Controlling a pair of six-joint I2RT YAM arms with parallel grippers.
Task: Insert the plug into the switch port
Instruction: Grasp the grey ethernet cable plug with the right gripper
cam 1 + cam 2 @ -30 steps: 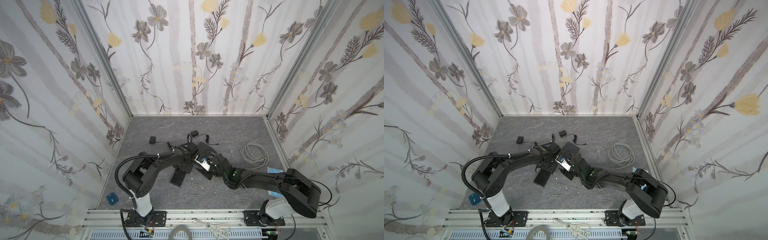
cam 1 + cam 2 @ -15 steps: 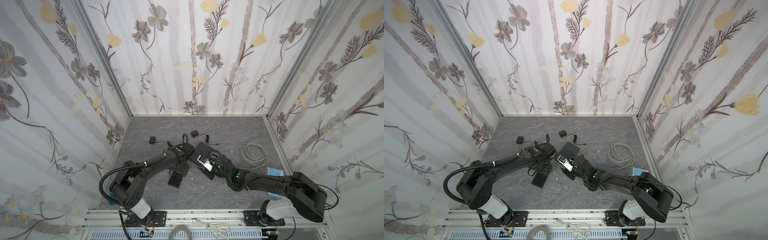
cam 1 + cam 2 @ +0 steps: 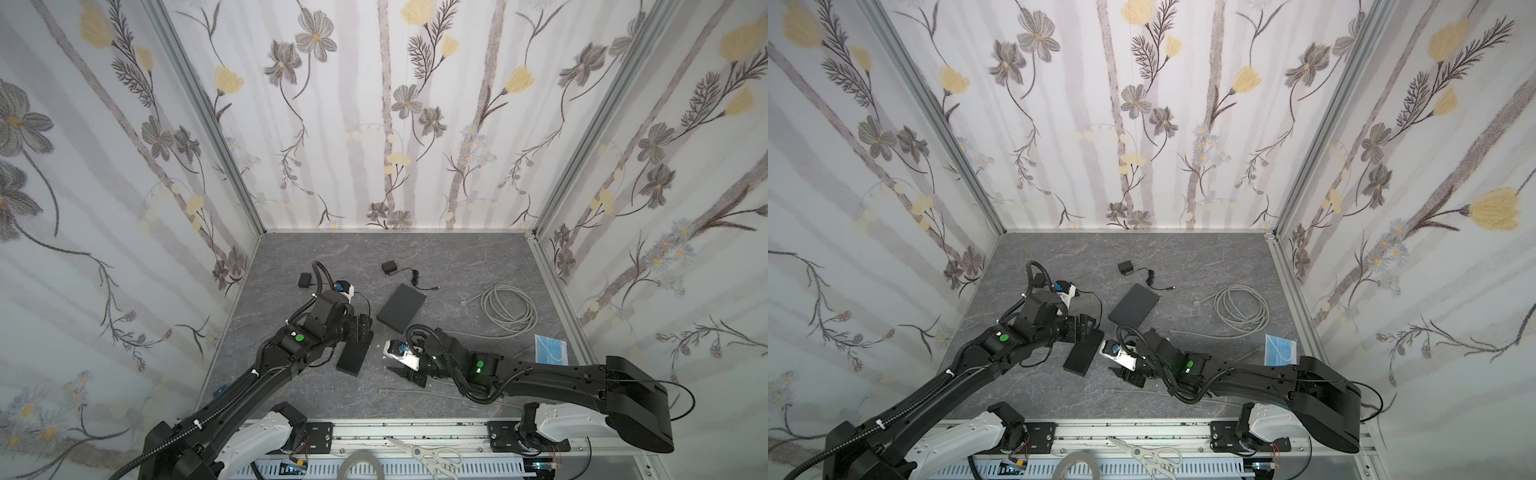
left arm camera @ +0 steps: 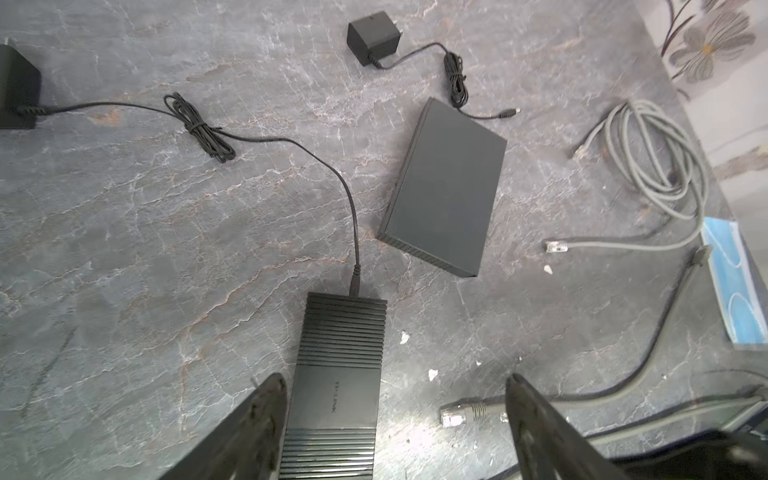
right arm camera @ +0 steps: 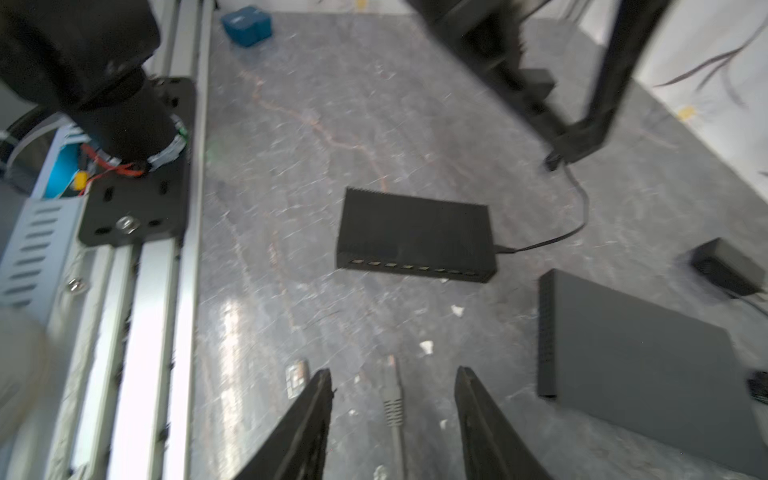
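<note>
Both arms have drawn apart; the left jaws now stand wide open above the black ribbed plastic switch (image 4: 338,374). Bare grey marbled desk (image 5: 374,316) fronts its port row. The right jaws gape either side of the grey cable plug (image 5: 390,376), which lies flat.

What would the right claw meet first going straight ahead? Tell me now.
Probably the grey plug, lying on the table between the jaws of the open right claw; beyond it, the switch, port side facing. Depth is unclear.
</note>
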